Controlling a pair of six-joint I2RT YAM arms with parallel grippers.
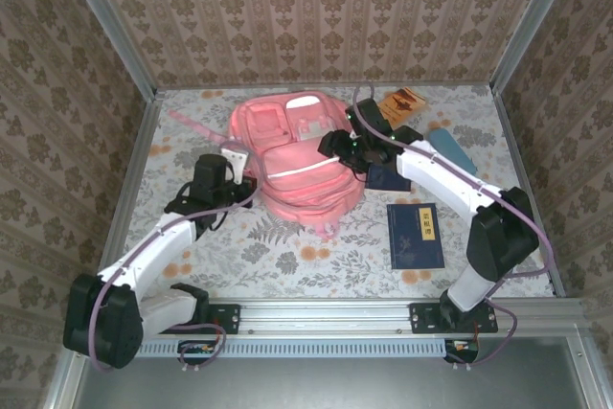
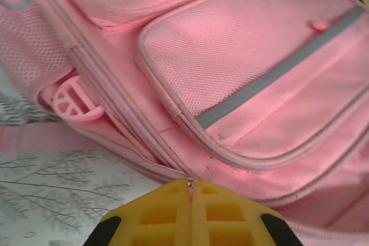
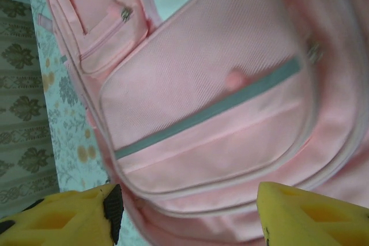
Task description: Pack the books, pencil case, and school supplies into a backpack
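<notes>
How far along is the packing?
Done: nothing is packed yet, and the backpack looks zipped shut.
In hand: the left gripper is shut at the main zip, apparently pinching the zip pull. The right gripper hangs open over the front pocket.
Left: open the bag, then load the navy book, the second navy book, the orange booklet and the pencil case, all lying on the table.
</notes>
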